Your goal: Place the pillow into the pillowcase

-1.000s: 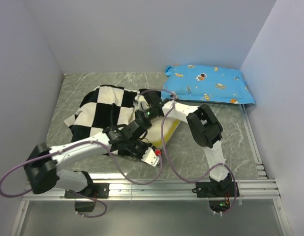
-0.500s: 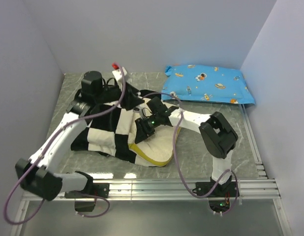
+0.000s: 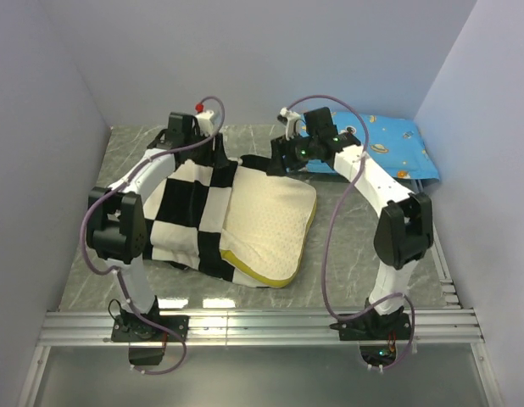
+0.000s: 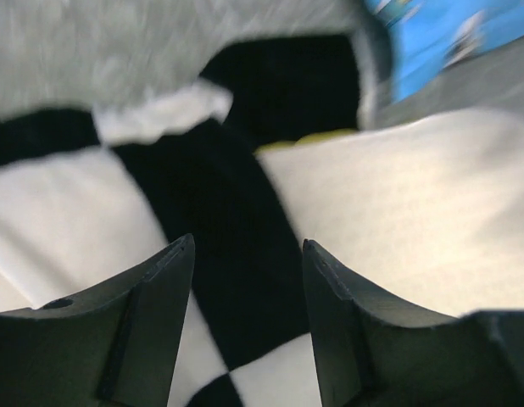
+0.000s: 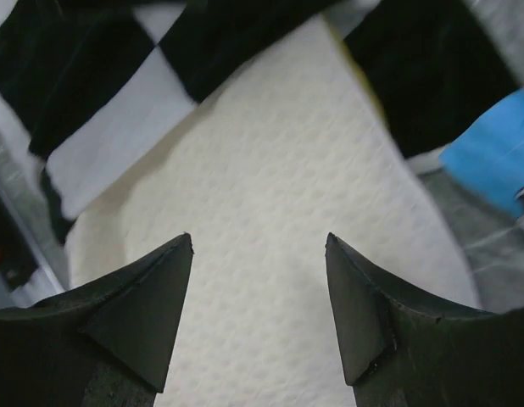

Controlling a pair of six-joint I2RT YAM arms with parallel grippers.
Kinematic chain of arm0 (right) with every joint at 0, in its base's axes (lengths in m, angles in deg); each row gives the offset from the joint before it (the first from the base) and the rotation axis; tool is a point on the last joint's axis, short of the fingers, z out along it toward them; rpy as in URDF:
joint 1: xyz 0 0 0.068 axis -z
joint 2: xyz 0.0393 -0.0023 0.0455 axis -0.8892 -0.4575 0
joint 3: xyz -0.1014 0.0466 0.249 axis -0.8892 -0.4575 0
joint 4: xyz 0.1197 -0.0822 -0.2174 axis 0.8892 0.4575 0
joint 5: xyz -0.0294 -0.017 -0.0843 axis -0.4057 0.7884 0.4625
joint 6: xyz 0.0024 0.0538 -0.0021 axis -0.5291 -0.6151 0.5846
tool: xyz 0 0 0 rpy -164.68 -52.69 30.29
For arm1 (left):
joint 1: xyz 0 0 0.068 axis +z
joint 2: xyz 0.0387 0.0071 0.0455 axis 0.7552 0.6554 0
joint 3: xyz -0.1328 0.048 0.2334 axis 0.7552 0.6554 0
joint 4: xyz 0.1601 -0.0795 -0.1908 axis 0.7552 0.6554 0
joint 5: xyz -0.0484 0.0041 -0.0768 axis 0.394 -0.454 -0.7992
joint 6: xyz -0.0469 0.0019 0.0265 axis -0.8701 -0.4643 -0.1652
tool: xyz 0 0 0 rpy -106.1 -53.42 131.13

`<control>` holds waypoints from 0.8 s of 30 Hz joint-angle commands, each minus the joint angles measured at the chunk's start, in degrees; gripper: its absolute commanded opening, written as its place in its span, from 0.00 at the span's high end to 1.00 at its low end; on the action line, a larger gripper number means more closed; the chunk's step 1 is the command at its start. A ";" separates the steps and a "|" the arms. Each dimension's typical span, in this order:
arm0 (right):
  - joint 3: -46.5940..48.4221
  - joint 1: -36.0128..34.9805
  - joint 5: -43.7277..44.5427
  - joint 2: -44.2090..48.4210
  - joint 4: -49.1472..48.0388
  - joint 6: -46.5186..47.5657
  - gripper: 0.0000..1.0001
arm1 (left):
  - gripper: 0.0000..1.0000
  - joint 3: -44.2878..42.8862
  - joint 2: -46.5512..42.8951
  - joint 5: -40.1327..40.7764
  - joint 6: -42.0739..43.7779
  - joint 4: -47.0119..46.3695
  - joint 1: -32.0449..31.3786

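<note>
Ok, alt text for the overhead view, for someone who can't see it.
A cream pillow lies on a grey table, its left part seemingly inside a checkered pillowcase. The left end effector and right end effector hover open above the far edge. A blue pillow sits back right.

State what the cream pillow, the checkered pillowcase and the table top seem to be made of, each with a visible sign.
Pillow: soft woven or quilted fabric, matte; dimpled dotted texture.
Pillowcase: plush, velvety-looking cloth; deep blacks, limp folds.
Table top: marble-look stone or laminate; grey veining, slight sheen.
</note>
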 commanded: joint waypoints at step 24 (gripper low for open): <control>4.18 -13.74 3.98 -17.09 -2.00 7.85 0.44 | 0.33 0.37 -7.41 -7.27 1.77 6.84 6.21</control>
